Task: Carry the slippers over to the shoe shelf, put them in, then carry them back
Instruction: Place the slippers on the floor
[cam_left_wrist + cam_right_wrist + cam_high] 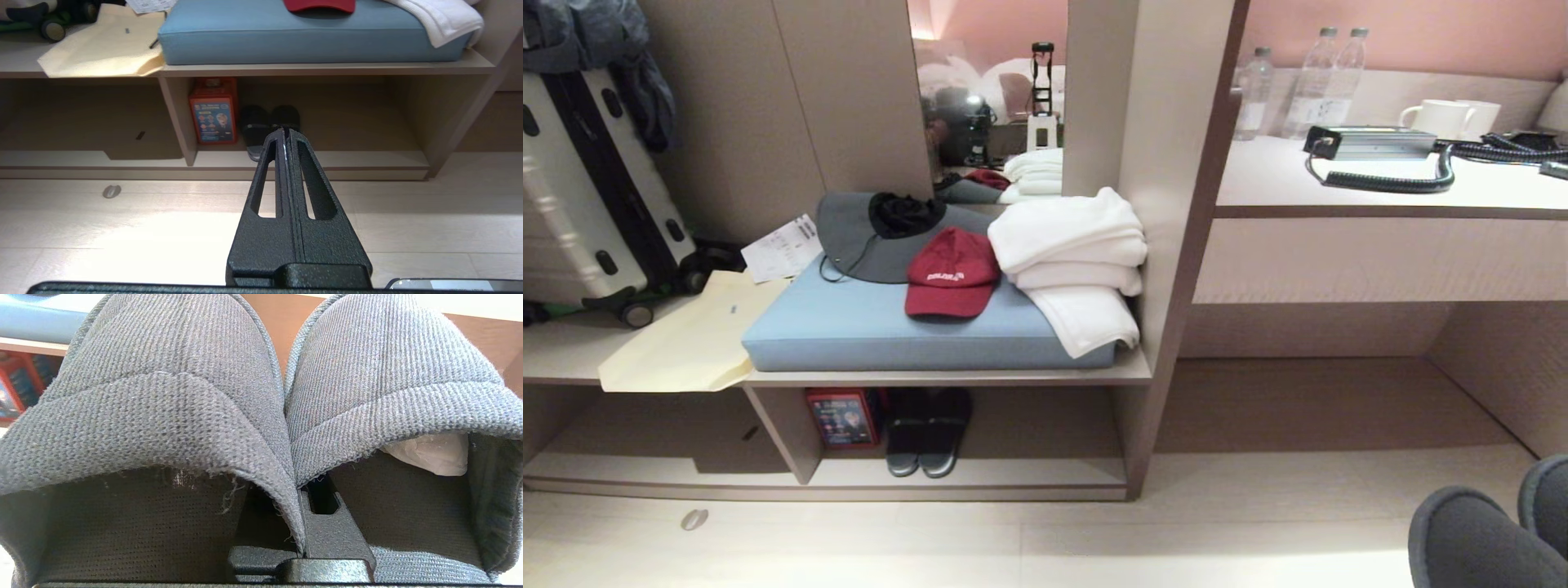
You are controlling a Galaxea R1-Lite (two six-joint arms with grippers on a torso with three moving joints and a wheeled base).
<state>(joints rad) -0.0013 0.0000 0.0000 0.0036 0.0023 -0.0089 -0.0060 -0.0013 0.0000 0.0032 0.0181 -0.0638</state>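
The slippers (1474, 539) are a grey fabric pair at the lower right edge of the head view, above the pale floor. In the right wrist view they fill the picture side by side (171, 400). My right gripper (300, 506) is shut on their two inner edges, pinched together, and its fingertips are hidden under the fabric. The shoe shelf (1013, 472) is the low cubby under the bench, ahead and to the left. A blacker pair (929, 433) stands inside it. My left gripper (284, 131) is shut and empty, held above the floor and pointing at that cubby.
A red box (843, 416) stands beside the black pair. On the bench lie a blue cushion (866, 327), a red cap (952, 273), white towels (1074, 261) and a yellow envelope (686, 343). A suitcase (588, 188) stands at the left. The desk alcove (1339, 392) opens at the right.
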